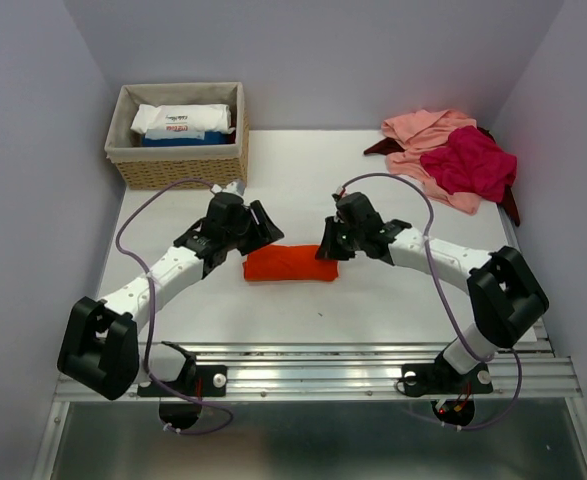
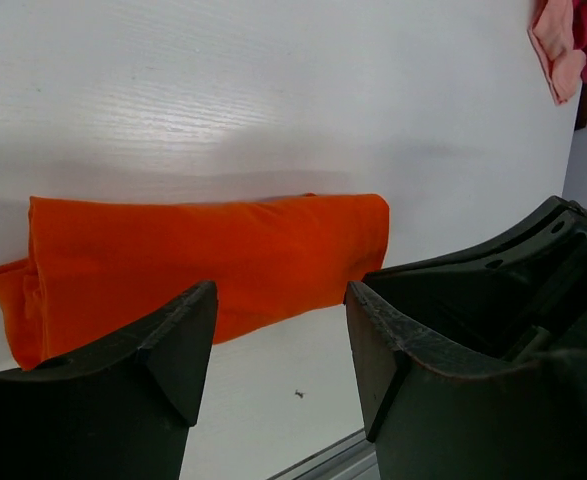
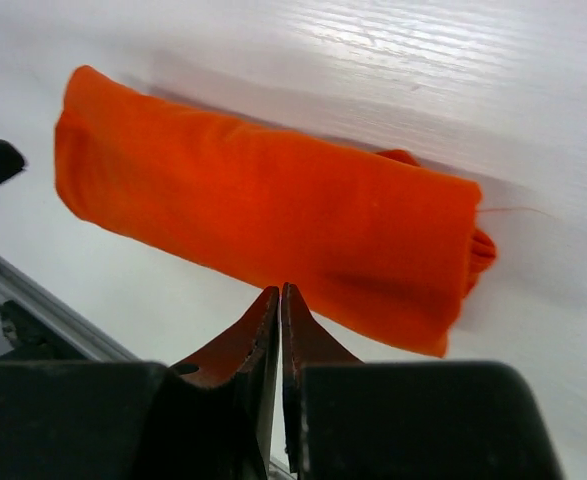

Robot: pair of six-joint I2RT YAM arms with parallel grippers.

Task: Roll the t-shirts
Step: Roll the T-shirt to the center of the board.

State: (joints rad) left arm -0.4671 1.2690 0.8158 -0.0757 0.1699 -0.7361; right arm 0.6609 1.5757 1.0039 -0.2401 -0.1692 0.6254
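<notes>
Cloth in bright orange-red lies rolled into a short, flattened bundle near the middle of the table (image 1: 303, 180), closer to its near edge than to the far one: this orange t-shirt (image 1: 291, 264) (image 2: 203, 260) (image 3: 273, 230) stretches left to right, with folded layers showing at both ends. The left gripper (image 1: 261, 232) (image 2: 278, 300) sits just off the roll's left end, its jaws spread well apart and empty; in the left wrist view the two dark fingers (image 2: 188, 340) frame the roll's near side without pinching it. The right gripper (image 1: 328, 245) (image 3: 280, 295) is at the roll's right end, clenched so that only a thin slit shows between its fingertips. In the right wrist view those tips stand right at the edge of the cloth, and whether they touch it cannot be told. In the table's far right corner lies a loose heap of other shirts, well apart from the roll: a salmon-pink t-shirt (image 1: 423, 135) spread underneath, a magenta t-shirt (image 1: 468, 160) crumpled on top of it, and a dark maroon t-shirt (image 1: 378, 147) peeking out at the heap's edges. A woven basket (image 1: 178, 165) stands in the far left corner, holding white packets (image 1: 178, 120).
</notes>
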